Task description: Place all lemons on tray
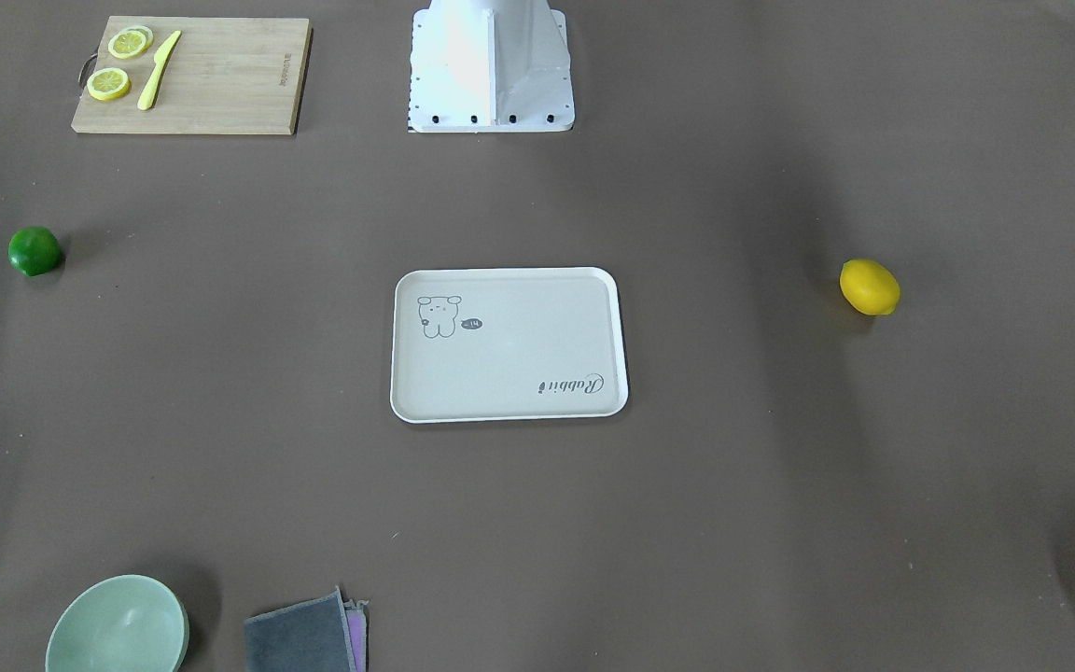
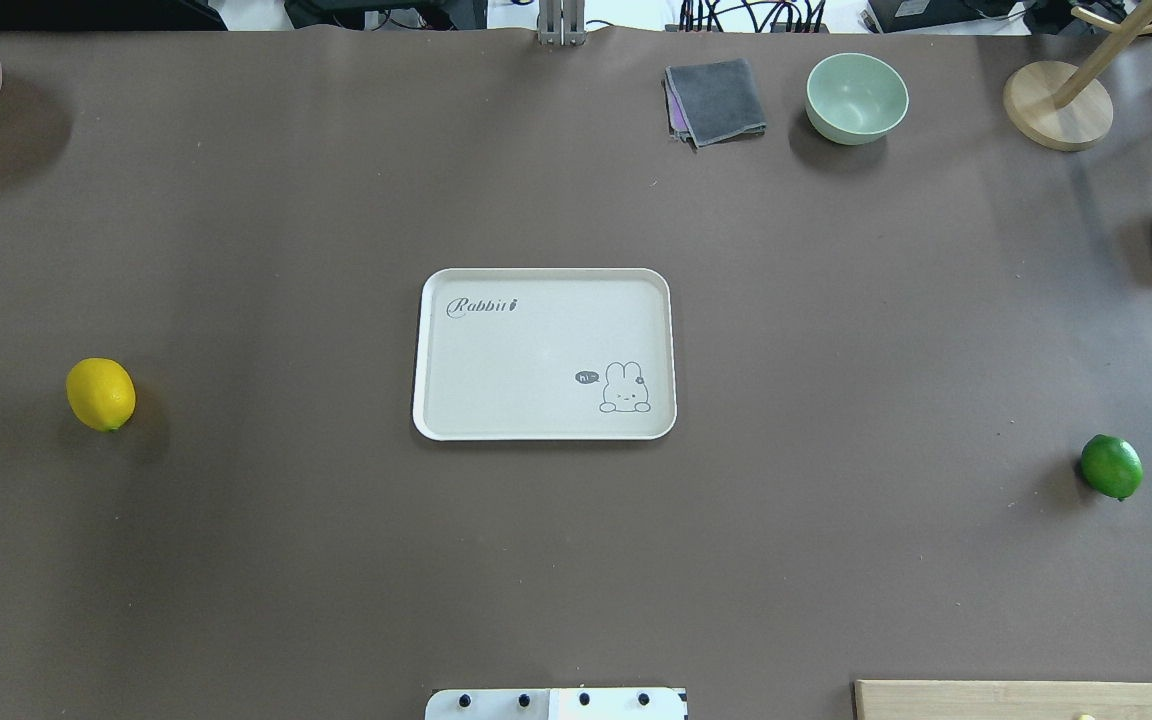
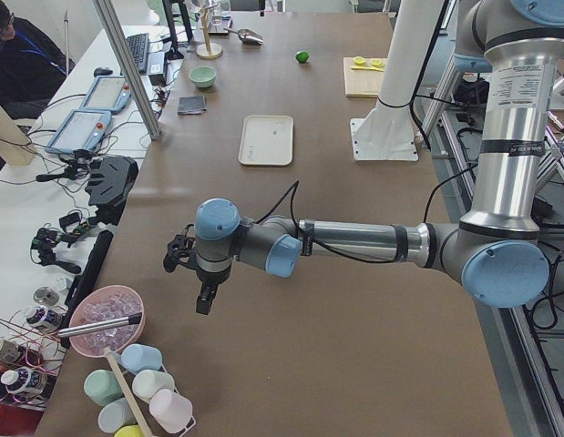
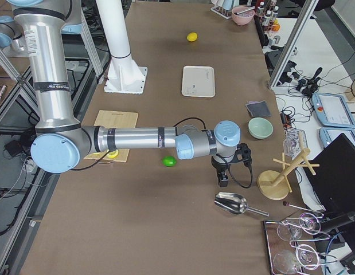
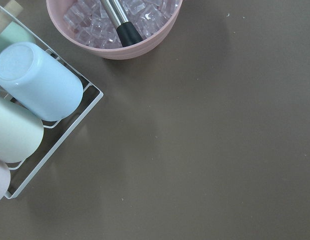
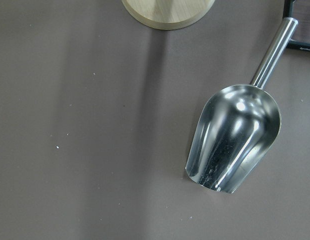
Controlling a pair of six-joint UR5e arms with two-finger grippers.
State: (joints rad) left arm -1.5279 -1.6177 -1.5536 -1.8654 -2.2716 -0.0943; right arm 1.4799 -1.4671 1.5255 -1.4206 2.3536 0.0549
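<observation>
Flanking rimmed tray (image 2: 536, 350), glossy oval lemons (image 2: 100, 394)

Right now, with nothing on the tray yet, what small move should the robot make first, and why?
Probably swing the left gripper toward the yellow lemon. That lemon lies on the robot's left, the green lemon far on its right, and the tray between them is bare.

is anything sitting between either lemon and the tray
Nothing visible. Only brown table surface lies between the yellow lemon and the tray, and between the green lemon and the tray. The cutting board, bowl and cloth sit off those lines.
</observation>
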